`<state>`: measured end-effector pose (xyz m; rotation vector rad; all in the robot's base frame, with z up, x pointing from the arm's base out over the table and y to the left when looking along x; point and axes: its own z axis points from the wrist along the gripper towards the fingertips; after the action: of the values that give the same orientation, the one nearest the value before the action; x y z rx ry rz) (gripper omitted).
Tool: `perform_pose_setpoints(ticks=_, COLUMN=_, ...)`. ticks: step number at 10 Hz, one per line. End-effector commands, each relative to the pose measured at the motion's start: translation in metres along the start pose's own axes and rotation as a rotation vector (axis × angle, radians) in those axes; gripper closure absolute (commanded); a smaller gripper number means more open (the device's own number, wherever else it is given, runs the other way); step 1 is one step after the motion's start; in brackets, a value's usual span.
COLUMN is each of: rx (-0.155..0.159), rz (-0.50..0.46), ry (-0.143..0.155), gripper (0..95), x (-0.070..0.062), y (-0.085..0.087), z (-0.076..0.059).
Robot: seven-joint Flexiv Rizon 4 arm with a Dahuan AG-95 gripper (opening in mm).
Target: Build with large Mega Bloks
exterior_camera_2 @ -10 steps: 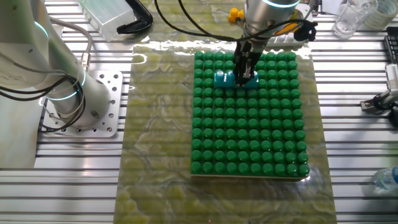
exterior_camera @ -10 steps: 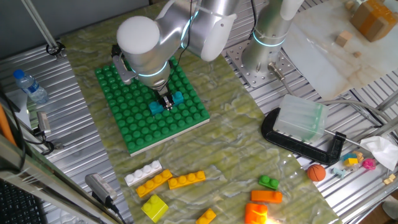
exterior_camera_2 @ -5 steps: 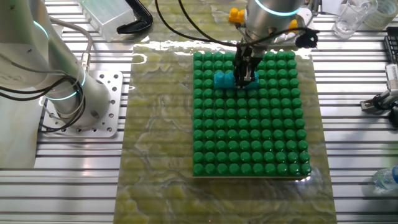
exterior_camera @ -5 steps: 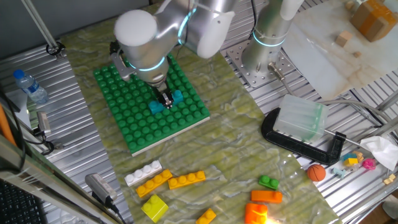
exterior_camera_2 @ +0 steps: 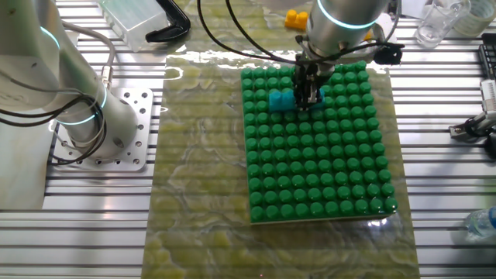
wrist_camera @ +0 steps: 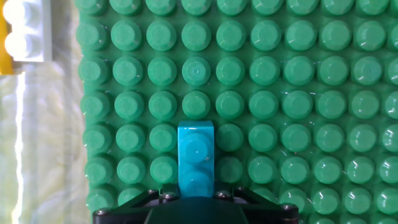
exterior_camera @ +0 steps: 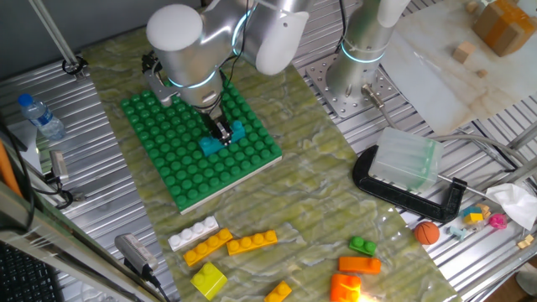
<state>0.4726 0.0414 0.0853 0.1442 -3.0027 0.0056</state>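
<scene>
The gripper (exterior_camera: 221, 134) pinches a cyan brick (wrist_camera: 196, 155) down on the studs of the green baseplate (exterior_camera: 172, 164), the seating step by my judgement, so next comes a firm press, then release, then fetching another from the loose bricks (exterior_camera: 226, 245) on the mat.

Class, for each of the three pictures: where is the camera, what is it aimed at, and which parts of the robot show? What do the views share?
One fixed view: high, angled down; silver arm, gripper on cyan studded plastic brick, loose bricks near.
The other fixed view: opposite side; arm base at left.
Hand view: looks along the fingers; the gripper's dark body shows.
Shared: green studded baseplate.
</scene>
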Motion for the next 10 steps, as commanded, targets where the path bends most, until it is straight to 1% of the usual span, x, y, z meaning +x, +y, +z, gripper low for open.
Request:
perform_pose_setpoints(ticks=1, rx=-0.002, rz=-0.007, ry=-0.009, gripper=57.0, x=-0.003, y=0.000, z=0.002)
perform_pose_setpoints(ticks=6, rx=-0.002, rz=0.004, ry=-0.007, gripper=57.0, x=-0.006, y=0.001, z=0.000)
perform_pose_setpoints(ticks=7, rx=-0.002, rz=0.006, ry=-0.007, gripper=57.0, x=-0.007, y=0.002, z=-0.002)
perform_pose_setpoints(ticks=8, rx=-0.002, rz=0.006, ry=-0.007, gripper=76.0, x=-0.010, y=0.003, z=-0.005)
perform_pose_setpoints(ticks=10, rx=-0.001, rz=-0.002, ry=-0.007, gripper=76.0, x=-0.011, y=0.003, z=-0.009)
